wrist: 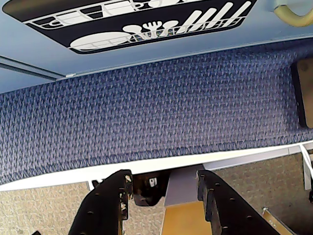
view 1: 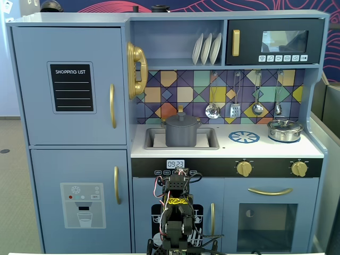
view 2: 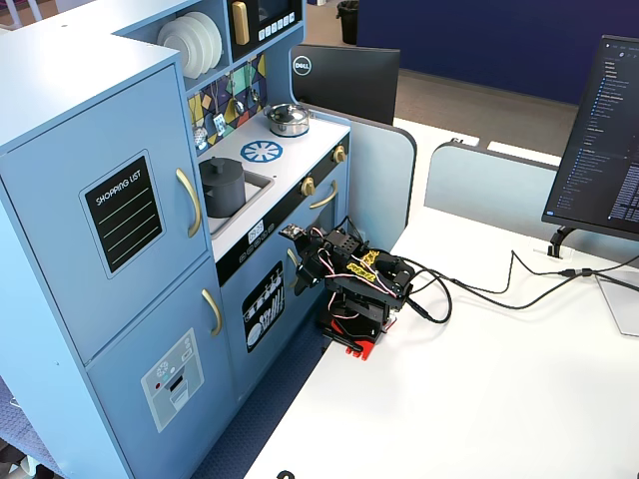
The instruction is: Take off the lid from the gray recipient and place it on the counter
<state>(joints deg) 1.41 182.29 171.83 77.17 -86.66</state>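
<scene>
Seen head-on in a fixed view: the gray recipient [view 1: 182, 132] standing in the recessed sink of the counter [view 1: 228, 149], the lid [view 1: 181, 118] seated on top with its knob up. Left of the printed blue burner [view 1: 244, 137]; farther right of that burner, a shiny silver pot [view 1: 284, 129]. Folded low in front of the cabinet, well below the recipient, the arm [view 1: 177, 212].

From the wrist view: black fingers [wrist: 108, 205] parted a moderate way around the gripper [wrist: 165, 188], gripping nothing. Beyond them, blue carpet [wrist: 146, 112] and the cabinet's dish-print door [wrist: 146, 24]. No pot or lid here.

From the side in a fixed view: recipient [view 2: 222, 186] and lid [view 2: 221, 166] up in the sink, well above and apart from the arm [view 2: 349, 284], tucked on the white table [view 2: 499, 399].
</scene>
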